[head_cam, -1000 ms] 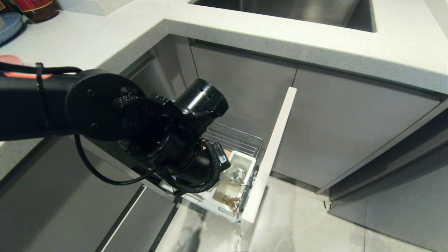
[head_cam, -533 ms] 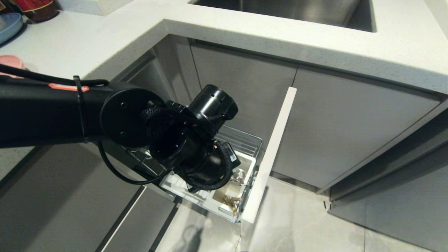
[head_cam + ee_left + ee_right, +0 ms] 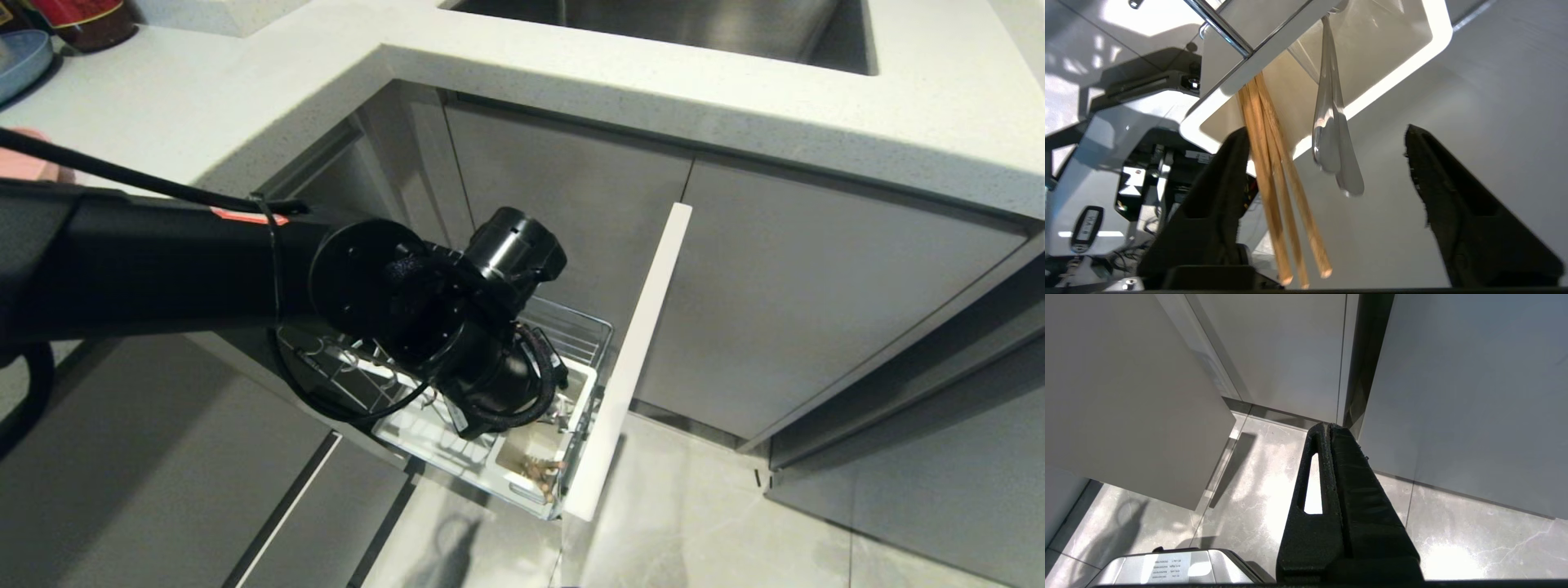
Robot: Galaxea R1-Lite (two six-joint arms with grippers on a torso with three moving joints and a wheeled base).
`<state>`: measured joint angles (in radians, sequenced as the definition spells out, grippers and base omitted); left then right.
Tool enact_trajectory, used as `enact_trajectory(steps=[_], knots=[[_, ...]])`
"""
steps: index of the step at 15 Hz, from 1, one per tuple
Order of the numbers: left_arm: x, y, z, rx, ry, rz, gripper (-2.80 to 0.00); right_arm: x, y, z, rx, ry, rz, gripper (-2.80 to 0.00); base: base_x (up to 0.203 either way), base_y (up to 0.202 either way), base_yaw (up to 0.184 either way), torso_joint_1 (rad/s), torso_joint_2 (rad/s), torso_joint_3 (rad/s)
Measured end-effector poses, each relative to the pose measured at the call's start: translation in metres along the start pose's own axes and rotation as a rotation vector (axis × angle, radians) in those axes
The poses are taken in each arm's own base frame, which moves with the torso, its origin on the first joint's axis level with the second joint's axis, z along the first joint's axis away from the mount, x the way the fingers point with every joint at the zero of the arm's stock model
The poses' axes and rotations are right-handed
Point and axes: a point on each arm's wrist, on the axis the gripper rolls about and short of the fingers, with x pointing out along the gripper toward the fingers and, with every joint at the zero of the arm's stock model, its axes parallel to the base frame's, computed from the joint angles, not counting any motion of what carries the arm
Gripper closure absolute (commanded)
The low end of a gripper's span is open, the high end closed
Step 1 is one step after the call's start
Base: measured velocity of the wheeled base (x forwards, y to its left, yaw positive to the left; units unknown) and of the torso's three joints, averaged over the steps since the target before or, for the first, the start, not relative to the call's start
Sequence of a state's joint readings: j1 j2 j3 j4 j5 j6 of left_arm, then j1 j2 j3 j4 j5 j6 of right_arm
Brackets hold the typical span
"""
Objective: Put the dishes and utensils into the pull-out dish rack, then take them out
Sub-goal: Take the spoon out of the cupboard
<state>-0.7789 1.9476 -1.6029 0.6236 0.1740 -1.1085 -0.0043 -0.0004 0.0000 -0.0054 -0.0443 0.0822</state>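
The pull-out dish rack [image 3: 571, 327] stands drawn out below the counter, its pale front panel [image 3: 637, 351] to the right. In its white utensil box [image 3: 531, 457] stand the wooden chopsticks [image 3: 543, 478]. My left arm [image 3: 457, 343] reaches down over the box and hides the gripper in the head view. In the left wrist view my left gripper [image 3: 1326, 130] is open: the chopsticks [image 3: 1274, 183] lean close by one finger [image 3: 1224, 183], and the silver spoon handle [image 3: 1331, 143] hangs free between the fingers, touching neither. My right gripper [image 3: 1327, 426] is shut and empty, pointing at the floor.
Chrome prongs [image 3: 343, 367] and a white tray [image 3: 424, 433] lie left of the utensil box. On the counter [image 3: 204, 90] at the far left show a pink dish edge [image 3: 24, 159] and a blue dish [image 3: 20, 57]. A sink [image 3: 669, 24] is behind, grey cabinet doors [image 3: 800, 278] to the right.
My left arm has stretched further right and lower into the rack, its wrist now covering the top of the utensil box. The prongs on the left have come into view.
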Motion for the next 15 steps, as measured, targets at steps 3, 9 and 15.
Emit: enact_trajectory(steps=[3, 9, 15], knots=[[0.007, -0.002, -0.001, -0.008, 0.033, -0.002, -2.8, 0.0, 0.0, 0.0, 0.0, 0.0, 0.0, 0.0, 0.0, 0.0, 0.0, 0.0, 0.0, 0.0], [0.022, -0.004, -0.004, -0.005, 0.082, 0.006, -2.8, 0.0, 0.0, 0.0, 0.0, 0.0, 0.0, 0.0, 0.0, 0.0, 0.0, 0.0, 0.0, 0.0], [0.035, -0.008, -0.004, -0.001, 0.085, 0.016, -2.8, 0.0, 0.0, 0.0, 0.0, 0.0, 0.0, 0.0, 0.0, 0.0, 0.0, 0.0, 0.0, 0.0]])
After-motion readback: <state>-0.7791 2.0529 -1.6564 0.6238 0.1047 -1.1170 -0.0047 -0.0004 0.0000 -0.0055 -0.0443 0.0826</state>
